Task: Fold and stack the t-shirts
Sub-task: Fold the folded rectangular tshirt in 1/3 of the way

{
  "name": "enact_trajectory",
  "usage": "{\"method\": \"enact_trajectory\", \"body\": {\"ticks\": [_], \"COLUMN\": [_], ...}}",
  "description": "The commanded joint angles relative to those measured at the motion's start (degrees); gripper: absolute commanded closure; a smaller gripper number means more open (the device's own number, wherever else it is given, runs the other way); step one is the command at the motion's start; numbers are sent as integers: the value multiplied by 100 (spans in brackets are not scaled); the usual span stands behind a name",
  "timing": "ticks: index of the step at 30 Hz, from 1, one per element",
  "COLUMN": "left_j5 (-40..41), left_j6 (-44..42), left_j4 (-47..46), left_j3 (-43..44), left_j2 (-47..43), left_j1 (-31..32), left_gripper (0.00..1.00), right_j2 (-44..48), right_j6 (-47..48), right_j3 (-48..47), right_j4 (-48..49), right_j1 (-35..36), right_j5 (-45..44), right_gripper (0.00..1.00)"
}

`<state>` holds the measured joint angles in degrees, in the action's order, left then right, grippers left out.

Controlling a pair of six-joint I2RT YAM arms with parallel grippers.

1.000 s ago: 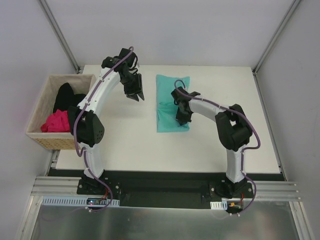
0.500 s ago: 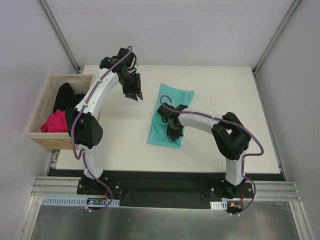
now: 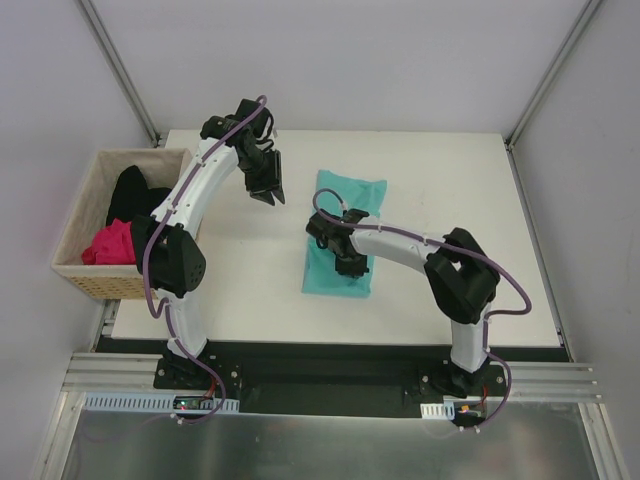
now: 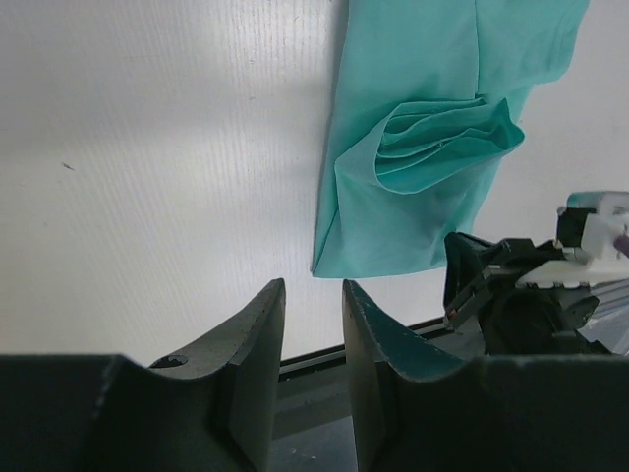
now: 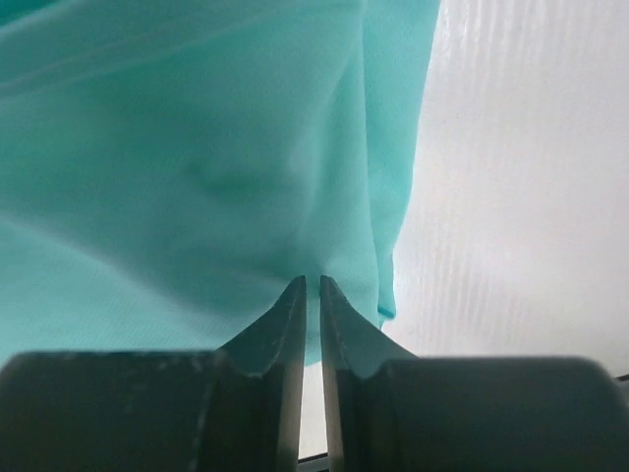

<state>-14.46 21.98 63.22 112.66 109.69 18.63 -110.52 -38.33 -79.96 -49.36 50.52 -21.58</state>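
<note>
A teal t-shirt (image 3: 352, 192) lies folded into a long strip on the white table (image 3: 480, 230), slightly slanted. My right gripper (image 3: 345, 262) rests on its near half. In the right wrist view its tips (image 5: 313, 280) touch the puckered teal cloth (image 5: 197, 147), and only a thin slit parts the jaws. My left gripper (image 3: 270, 193) hovers open and empty above the table, left of the shirt's far end. In the left wrist view (image 4: 313, 295) the teal t-shirt (image 4: 413, 147) lies ahead of it. A pink t-shirt (image 3: 110, 243) and a black t-shirt (image 3: 130, 195) sit in the basket.
A woven wicker basket (image 3: 95, 285) stands off the table's left edge. Grey walls and metal posts close in the back and sides. My right arm (image 4: 511, 285) shows at the lower right of the left wrist view.
My right gripper dragged the teal t-shirt left and nearer, slanting it. Its jaws have parted to a slit. The left arm has barely moved.
</note>
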Motion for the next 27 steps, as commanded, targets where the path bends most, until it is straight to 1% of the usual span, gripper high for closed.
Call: {"method": "enact_trajectory", "body": {"ticks": [1, 4, 6, 10, 13, 15, 18, 20, 27], "left_j5": [-109, -189, -224, -277, -215, -154, -145, -127, -154], "left_j6": [-211, -229, -238, -255, -317, -343, -387, -413, -431], "left_j4": [-3, -3, -12, -11, -3, 6, 6, 6, 24], "left_j3": [273, 440, 563, 661, 626, 538, 415, 371, 370], "left_j2": [-80, 43, 131, 193, 150, 106, 44, -9, 0], "left_j1": [-44, -44, -44, -44, -53, -70, -149, -219, -422], "left_gripper": [70, 71, 71, 71, 70, 71, 70, 70, 71], "right_j2": [496, 522, 558, 427, 189, 40, -110, -206, -856], "right_j6": [70, 194, 299, 501, 581, 703, 862, 923, 1248], "right_j3": [-843, -1257, -1364, -1601, -1707, -1716, -1742, -1794, -2461], "right_j4": [-802, -1092, -1172, -1172, -1128, -953, -707, -601, -566], "right_j1": [361, 493, 529, 485, 406, 327, 169, 64, -104], "right_j5": [-1198, -1585, -1778, -1937, -1718, -1516, -1226, -1033, -690], "right_gripper": [84, 83, 83, 86, 91, 96, 99, 100, 100]}}
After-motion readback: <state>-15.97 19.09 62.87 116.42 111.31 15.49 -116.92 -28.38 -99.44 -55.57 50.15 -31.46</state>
